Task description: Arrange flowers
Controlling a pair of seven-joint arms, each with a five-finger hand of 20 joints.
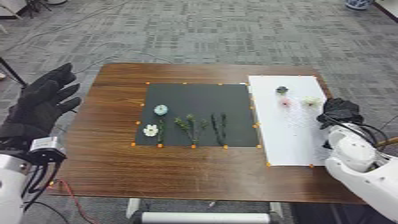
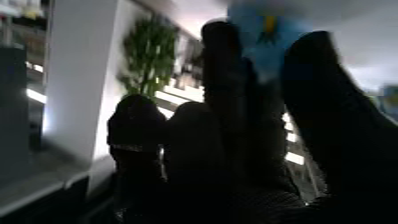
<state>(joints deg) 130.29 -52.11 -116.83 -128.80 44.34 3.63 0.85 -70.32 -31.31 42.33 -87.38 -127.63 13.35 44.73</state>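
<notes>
White board [image 1: 277, 142] at right bears a pink flower [image 1: 285, 102]; arranging seems under way. Beside it, our right hand [image 1: 340, 110] pinches a blue bloom [image 2: 265, 32] between its fingers. Next, we need to keep a gentle, secure hold. Our left hand [image 1: 40, 102], far left, is spread and empty.

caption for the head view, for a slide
Flowers and sprigs on a dark mat and white sheet, the robot's left hand open at one side, its right hand at the other

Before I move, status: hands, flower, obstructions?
Left hand open, at table's left edge. Right hand pinching blue flower at white sheet's right edge. White flower, stems on dark mat, clear of both hands.
</notes>
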